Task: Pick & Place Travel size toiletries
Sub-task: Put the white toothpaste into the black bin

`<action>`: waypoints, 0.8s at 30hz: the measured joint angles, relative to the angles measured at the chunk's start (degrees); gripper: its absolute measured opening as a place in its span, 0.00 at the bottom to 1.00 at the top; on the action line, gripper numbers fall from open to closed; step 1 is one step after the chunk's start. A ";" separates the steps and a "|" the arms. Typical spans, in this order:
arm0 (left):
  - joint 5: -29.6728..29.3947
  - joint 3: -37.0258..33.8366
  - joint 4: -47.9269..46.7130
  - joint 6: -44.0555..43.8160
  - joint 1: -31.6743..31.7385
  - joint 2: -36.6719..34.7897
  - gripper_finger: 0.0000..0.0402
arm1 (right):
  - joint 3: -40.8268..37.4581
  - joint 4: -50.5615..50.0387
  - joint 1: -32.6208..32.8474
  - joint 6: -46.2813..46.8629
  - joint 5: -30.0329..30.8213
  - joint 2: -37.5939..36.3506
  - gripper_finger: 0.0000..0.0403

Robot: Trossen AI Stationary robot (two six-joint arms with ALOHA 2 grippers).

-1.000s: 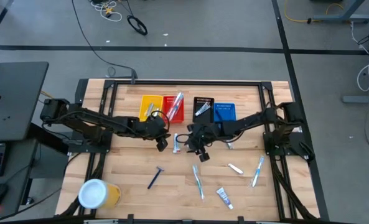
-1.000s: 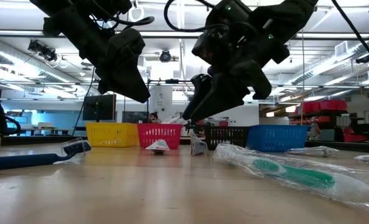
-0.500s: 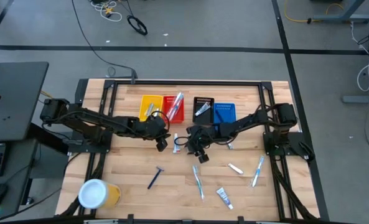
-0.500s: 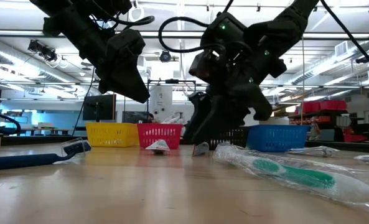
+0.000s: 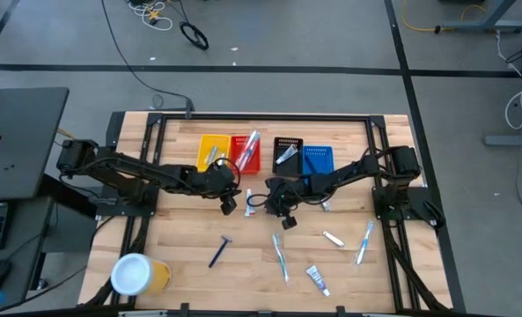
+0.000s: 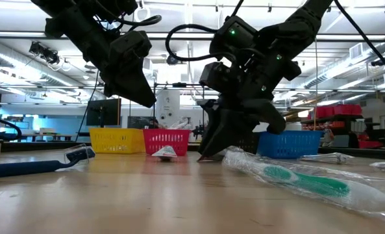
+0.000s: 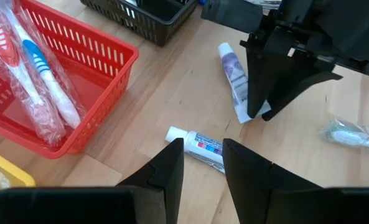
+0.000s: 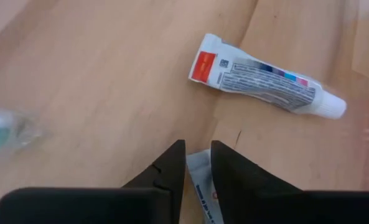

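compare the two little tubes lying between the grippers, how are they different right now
The tube under the right gripper has its flat crimped end between that gripper's fingers; the other tube lies free on the table, touched by nothing. In the left wrist view the gripped tube has a greyish label, while the free tube shows red and blue print. They point in different directions. Both are small white tubes, lying flat close together.

Robotics lab in an open industrial hall. Wooden table in a black metal frame, on grey floor with loose cables. Far side: ceiling strip lights, exposed ductwork, monitors, red storage bins on shelves.
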 joint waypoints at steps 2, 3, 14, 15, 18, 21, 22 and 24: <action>0.00 0.00 -0.01 -0.02 0.00 0.00 0.29 | 0.00 0.68 -0.02 -0.16 0.17 0.00 0.19; 0.00 0.00 -0.02 -0.02 0.00 0.00 0.29 | 0.00 0.91 -0.02 -0.16 0.61 0.00 0.18; 0.00 0.00 0.00 0.72 0.00 0.00 0.29 | 0.01 1.00 -0.36 -1.06 5.63 -0.13 0.01; 0.01 0.00 0.00 0.72 0.00 0.00 0.29 | 0.01 1.04 -0.36 -1.06 5.65 -0.13 0.01; 0.01 0.00 -0.01 0.72 0.00 0.00 0.29 | 0.00 1.31 -0.35 -0.68 5.65 -0.23 0.01; 0.00 0.00 0.00 0.48 0.00 0.00 0.29 | 0.19 0.60 -0.35 0.35 6.53 -1.06 0.01; 0.00 0.00 0.00 0.48 0.00 0.00 0.29 | 0.30 0.63 -0.33 0.51 6.93 -1.58 0.01; 0.00 0.00 0.00 0.46 0.00 0.00 0.29 | 0.39 0.56 -0.33 0.75 7.00 -3.08 0.00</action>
